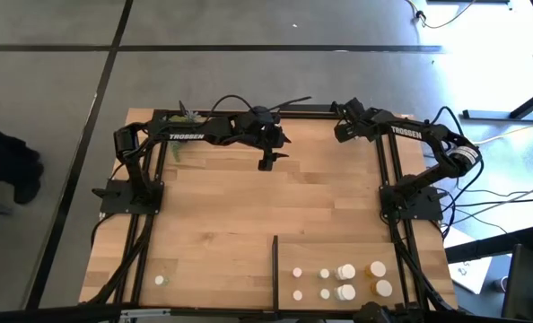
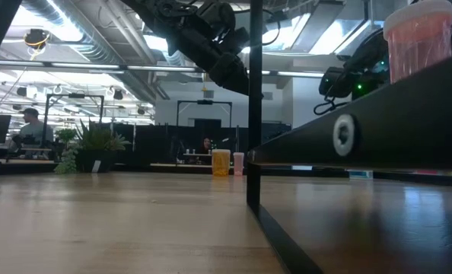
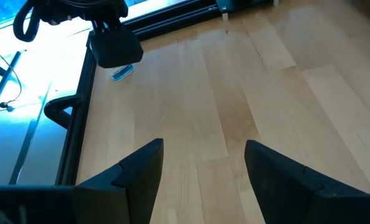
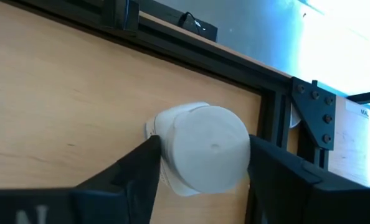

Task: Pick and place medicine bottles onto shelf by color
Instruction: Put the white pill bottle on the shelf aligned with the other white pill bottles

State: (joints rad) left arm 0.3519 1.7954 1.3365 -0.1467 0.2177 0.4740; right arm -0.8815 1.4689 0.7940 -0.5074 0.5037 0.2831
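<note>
A white medicine bottle (image 4: 203, 152) lies on the wood close to the black frame at the table's far right corner, one round end toward the camera. My right gripper (image 4: 203, 165) is part open above it; the high view shows this gripper (image 1: 342, 131) but not the bottle. My left gripper (image 1: 266, 162) hangs open over the far middle of the table, nothing between its fingers (image 3: 141, 174). The shelf (image 1: 419, 278) at the near right carries several white bottles (image 1: 345, 271) and two orange ones (image 1: 375, 268). One white bottle (image 1: 160, 280) stands alone at the near left. My right gripper hangs over the white bottle with its two fingers (image 4: 144, 168) apart, not gripping it. The fingers come slanting down from above. The bottle rests on the wood.
A thin black strip (image 1: 275, 260) edges the shelf's left side and stands upright in the low view. A small green plant (image 1: 185, 117) sits at the far left by the left arm. Black frame rails (image 4: 278, 106) border the table. Bare wood fills the middle.
</note>
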